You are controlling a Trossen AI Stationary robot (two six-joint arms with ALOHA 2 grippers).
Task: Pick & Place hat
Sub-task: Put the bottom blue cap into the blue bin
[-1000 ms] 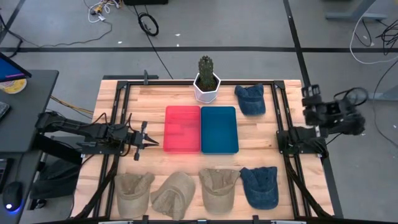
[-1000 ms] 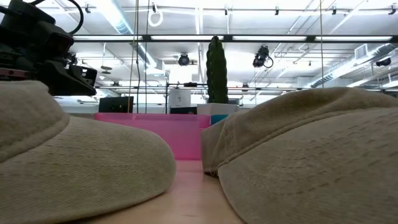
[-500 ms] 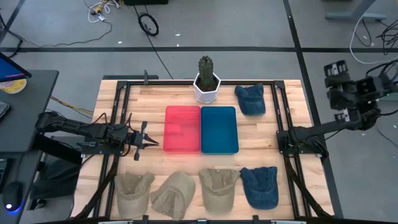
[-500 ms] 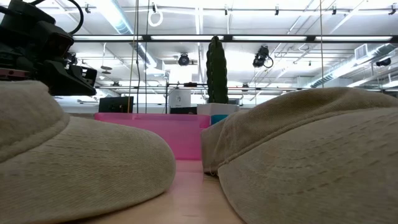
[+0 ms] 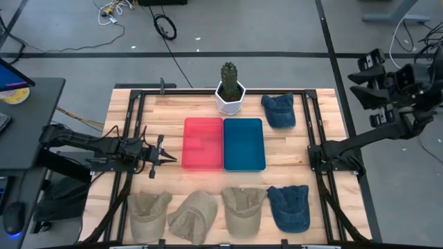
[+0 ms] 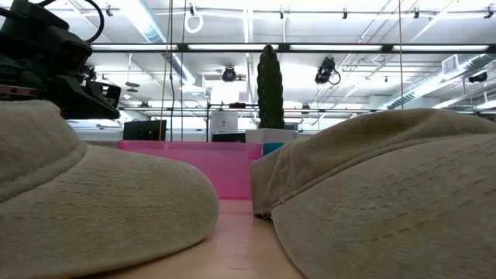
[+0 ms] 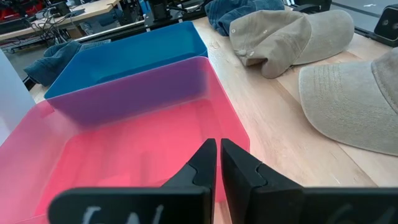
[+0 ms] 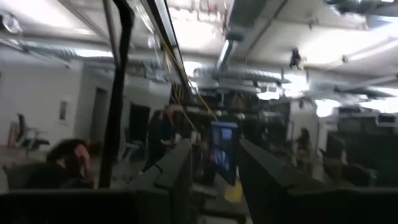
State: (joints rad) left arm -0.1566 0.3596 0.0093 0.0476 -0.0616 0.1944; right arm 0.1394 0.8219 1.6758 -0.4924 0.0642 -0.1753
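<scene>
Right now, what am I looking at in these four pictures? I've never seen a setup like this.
Two robot arms work at a wooden table. One picture looks down from above, one sits at table height, and one rides each wrist. The left hand, fingers shut and holding nothing, hovers beside the red bin, which adjoins a blue bin. The right hand is raised off the table's edge, open and empty, facing the room. On the table lie three tan hats, two blue hats, and a potted cactus.

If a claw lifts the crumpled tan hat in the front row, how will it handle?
The crumpled tan hat lies folded and creased, so it is probably soft cloth that would sag when lifted. It looks light for its bulk. Its fabric weave suggests it is unlikely to slip or roll.
</scene>
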